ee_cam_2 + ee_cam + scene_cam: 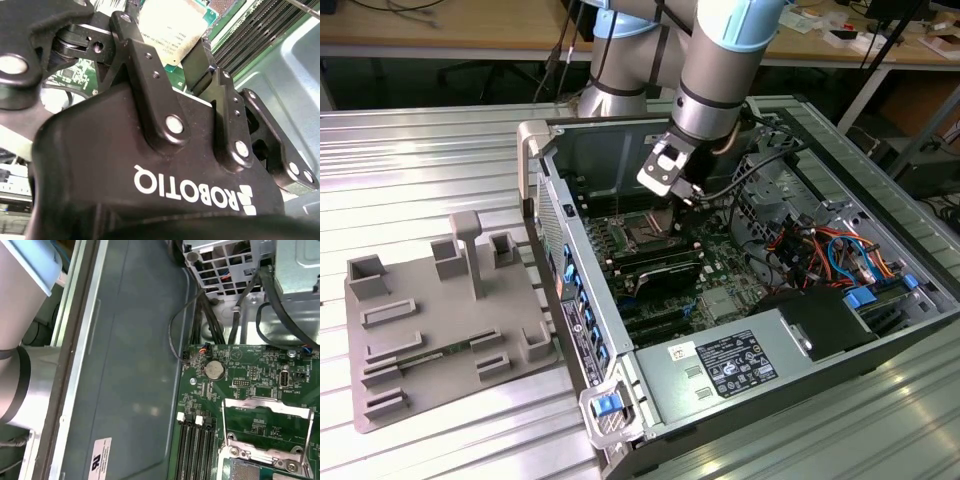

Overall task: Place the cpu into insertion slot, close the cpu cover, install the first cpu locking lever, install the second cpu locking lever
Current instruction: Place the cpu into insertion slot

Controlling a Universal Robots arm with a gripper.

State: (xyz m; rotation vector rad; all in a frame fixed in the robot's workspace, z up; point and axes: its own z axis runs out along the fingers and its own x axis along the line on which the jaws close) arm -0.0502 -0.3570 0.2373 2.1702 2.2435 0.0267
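In the second wrist view my gripper (160, 36) is shut on the cpu (172, 25), a small silvery square with print on its top, pinched between the two black fingers (131, 37). Green motherboard shows beyond it. In the exterior view the gripper (688, 195) hangs inside the open computer case, a little above and to the exterior view's right of the insertion slot (643, 234). In the first wrist view the cpu cover (265, 405), a thin silver frame, is swung open, with the gold-brown insertion slot (245, 473) beside it.
A grey power supply box (735, 365) lies at the near end of the case. Cables and a drive cage (820, 250) crowd the exterior view's right. Black memory slots (195, 450) run beside the socket. A grey fixture tray (440, 320) sits on the table outside the case.
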